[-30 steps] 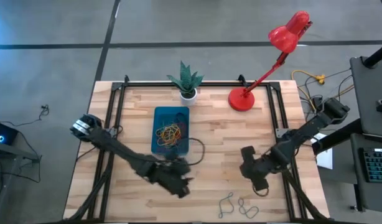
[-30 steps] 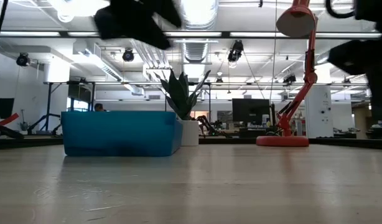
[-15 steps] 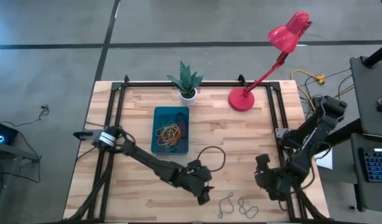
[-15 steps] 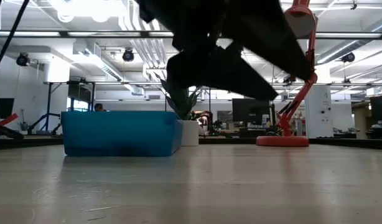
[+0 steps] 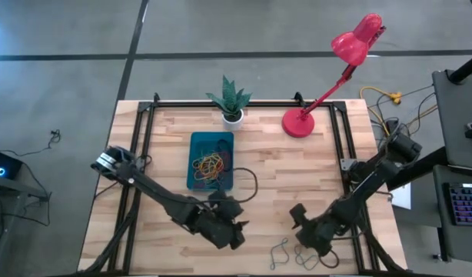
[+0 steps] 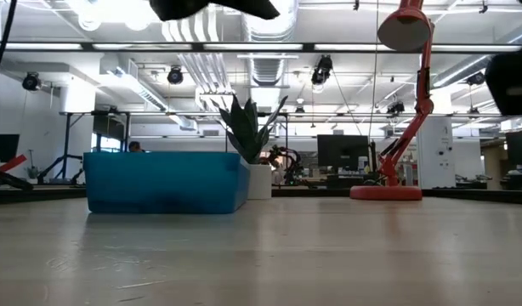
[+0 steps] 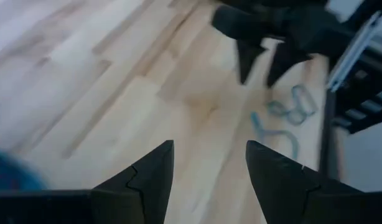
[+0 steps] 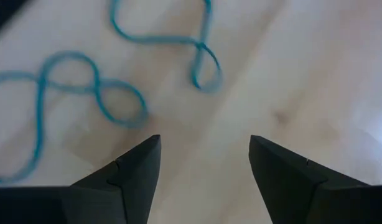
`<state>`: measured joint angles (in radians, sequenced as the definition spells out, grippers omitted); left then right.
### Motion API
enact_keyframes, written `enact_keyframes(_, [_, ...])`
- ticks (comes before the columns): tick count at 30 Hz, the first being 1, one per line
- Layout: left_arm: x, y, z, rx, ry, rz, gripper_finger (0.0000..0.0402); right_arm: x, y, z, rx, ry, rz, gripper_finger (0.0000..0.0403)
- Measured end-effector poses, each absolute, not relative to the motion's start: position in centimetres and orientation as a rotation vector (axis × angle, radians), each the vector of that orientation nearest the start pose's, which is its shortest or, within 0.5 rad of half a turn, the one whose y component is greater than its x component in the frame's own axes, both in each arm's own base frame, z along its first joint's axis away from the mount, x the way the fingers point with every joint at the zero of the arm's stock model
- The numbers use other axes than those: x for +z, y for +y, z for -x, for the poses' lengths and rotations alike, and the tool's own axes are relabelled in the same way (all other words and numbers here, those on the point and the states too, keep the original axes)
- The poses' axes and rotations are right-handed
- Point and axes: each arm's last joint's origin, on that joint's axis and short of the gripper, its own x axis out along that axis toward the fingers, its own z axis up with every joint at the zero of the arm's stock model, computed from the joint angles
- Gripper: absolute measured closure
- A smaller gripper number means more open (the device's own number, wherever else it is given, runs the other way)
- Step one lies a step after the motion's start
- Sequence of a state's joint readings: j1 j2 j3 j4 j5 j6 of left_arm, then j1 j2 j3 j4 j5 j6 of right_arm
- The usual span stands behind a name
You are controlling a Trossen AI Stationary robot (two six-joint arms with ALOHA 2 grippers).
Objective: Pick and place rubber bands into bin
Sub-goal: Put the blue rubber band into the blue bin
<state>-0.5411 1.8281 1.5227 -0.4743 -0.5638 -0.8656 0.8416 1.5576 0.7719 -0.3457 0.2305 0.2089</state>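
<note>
Bare bench (image 5: 297, 169) is lying open between the bin (image 5: 212, 161) and the right arm, leaving wide passage across the middle. Along the far edge, the potted plant (image 5: 231, 101) and the red lamp (image 5: 328, 85) are standing in the way. Near the front edge, the left tool (image 5: 234, 231) and the right tool (image 5: 304, 231), both with fingers spread, are crowding the approach to the loose rubber bands (image 5: 294, 254). A black cable (image 5: 247, 185) is looping just beside the bin.

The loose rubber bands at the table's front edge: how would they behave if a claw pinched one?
The loose rubber bands lie in twisted curls, so probably floppy, drooping when lifted. Thin and flat on the wooden table, they may slip past the open right claw. Likely very light.
</note>
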Motion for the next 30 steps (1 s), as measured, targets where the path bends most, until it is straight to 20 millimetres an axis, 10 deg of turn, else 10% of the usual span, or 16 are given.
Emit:
enact_keyframes(20, [28.6,-18.7,-32.6,0.334,0.744,0.333,0.0217,12.2,20.6,-24.4,0.484,1.085,0.221,0.0211])
enact_keyframes(30, [28.6,-18.8,-31.9,0.313,0.803,0.32,0.0217,11.7,20.5,-26.0,0.472,1.076,0.243,0.0349])
